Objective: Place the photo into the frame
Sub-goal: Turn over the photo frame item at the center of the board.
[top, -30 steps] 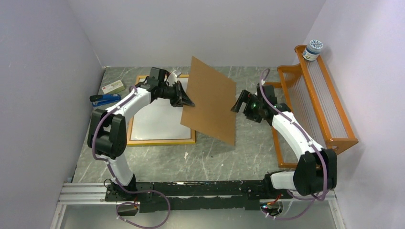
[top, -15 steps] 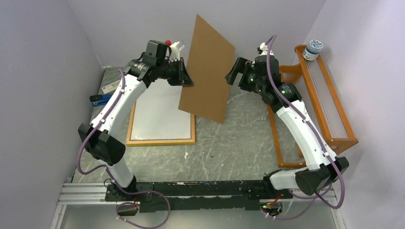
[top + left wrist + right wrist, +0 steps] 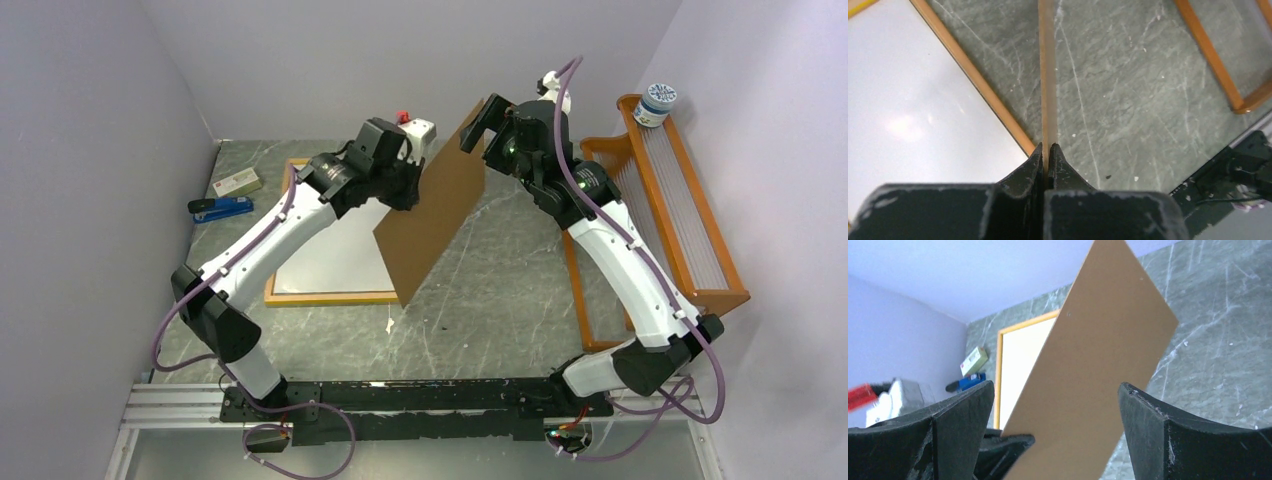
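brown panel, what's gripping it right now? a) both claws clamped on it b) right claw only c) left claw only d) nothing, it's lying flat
c: the left claw is pinched shut on the edge of the brown panel, while the right claw stands wide open, not clamped on it.

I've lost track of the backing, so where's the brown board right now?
In the top view the brown board is mid-table, held up at a tilt, pinched by the left pincer just right of the frame, with the open right pincer near its top edge.

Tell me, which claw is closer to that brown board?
Left. The left gripper is clamped on the board at its edge; the right gripper hangs open near its top corner, not gripping.
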You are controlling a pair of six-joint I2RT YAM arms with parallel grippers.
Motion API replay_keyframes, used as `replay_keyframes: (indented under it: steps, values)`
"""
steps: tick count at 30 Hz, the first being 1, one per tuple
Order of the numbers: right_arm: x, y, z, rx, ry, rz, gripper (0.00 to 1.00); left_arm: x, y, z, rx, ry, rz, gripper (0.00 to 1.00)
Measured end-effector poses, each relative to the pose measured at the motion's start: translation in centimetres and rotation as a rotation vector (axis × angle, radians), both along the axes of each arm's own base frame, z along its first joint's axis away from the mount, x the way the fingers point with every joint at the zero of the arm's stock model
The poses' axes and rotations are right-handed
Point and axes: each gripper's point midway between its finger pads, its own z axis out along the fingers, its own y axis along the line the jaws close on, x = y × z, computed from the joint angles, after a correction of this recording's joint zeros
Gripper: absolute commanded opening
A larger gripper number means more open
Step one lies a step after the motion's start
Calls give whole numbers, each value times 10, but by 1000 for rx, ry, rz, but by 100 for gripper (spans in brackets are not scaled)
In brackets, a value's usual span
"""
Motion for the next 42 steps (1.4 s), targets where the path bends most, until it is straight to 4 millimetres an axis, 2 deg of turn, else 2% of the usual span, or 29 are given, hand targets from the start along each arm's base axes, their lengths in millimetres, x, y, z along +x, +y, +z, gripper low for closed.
replay_keyframes:
  steps: [3, 6, 11, 15, 21, 25, 28, 34, 37, 40, 41, 42]
  values:
    - [2, -6, 4, 33, -6, -55, 97, -1, -1, -6, 30, -49, -8, 3]
    - [2, -8, 6, 64, -3, -80, 96, -1, -10, -3, 26, -100, -36, 3]
    - [0, -9, 1, 102, 30, -96, 88, -5, -25, 7, 27, -209, -84, 3]
    - [3, -15, -13, 133, 83, -112, 86, -10, -35, 14, 56, -319, -103, 3]
    - [4, -26, -48, 150, 179, -134, 84, -31, -47, 9, 108, -443, -150, 3]
    - [2, -30, -58, 171, 219, -132, 79, -42, -62, 6, 159, -545, -205, 3]
    - [-5, -34, -66, 185, 251, -135, 66, -48, -68, 6, 202, -610, -229, 3]
    - [-19, -42, -72, 219, 277, -149, 38, -45, -75, 23, 240, -728, -210, 3]
    - [-21, -45, -68, 245, 265, -160, 24, -46, -83, 19, 270, -753, -219, 3]
    - [-24, -52, -75, 242, 290, -189, 5, -45, -92, 11, 307, -776, -223, 3]
    - [-23, -54, -78, 243, 298, -199, 0, -45, -94, 8, 320, -780, -226, 3]
    - [-24, -55, -80, 248, 306, -210, 0, -45, -95, 6, 332, -781, -232, 7]
